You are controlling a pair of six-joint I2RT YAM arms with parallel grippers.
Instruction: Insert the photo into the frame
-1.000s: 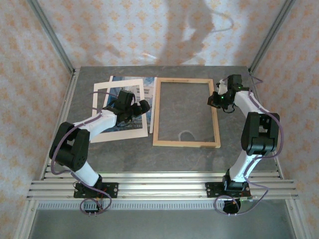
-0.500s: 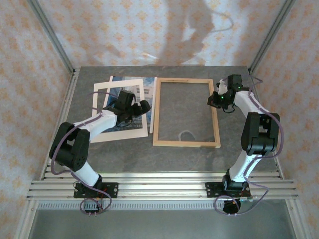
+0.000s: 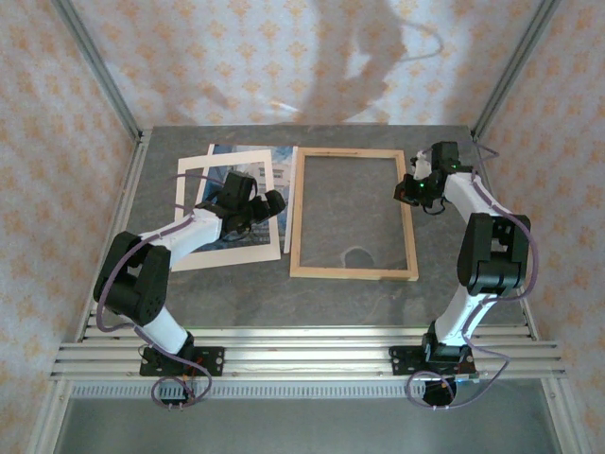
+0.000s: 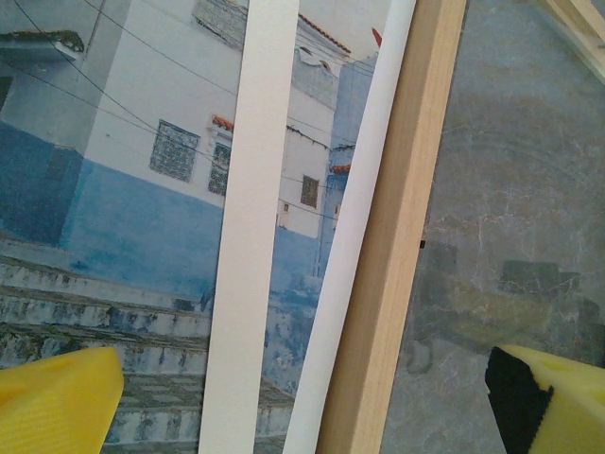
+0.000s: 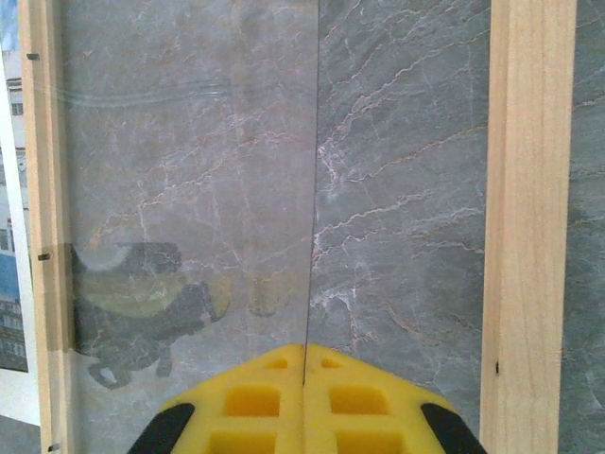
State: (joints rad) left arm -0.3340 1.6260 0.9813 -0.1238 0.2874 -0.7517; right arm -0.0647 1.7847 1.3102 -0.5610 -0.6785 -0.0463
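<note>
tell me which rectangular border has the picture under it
The cream cardboard mat, left of the light wooden frame: the blue-and-white building photo shows through its window, while inside the frame is grey tabletop.

A robot test cell. Orange-patterned walls (image 3: pixel 38 142) on metal posts (image 3: pixel 95 66) enclose a grey marbled table (image 3: pixel 359 303). Aluminium rails (image 3: pixel 302 356) at its near edge carry the left arm (image 3: pixel 142 284) and right arm (image 3: pixel 492 255).

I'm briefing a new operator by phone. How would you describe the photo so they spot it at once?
On the grey table, look just left of the light wooden frame, where a cream mat lies flat. The photo is the print under that mat, seen through its window. Only it bears a picture: a white building above blue steps.
</note>
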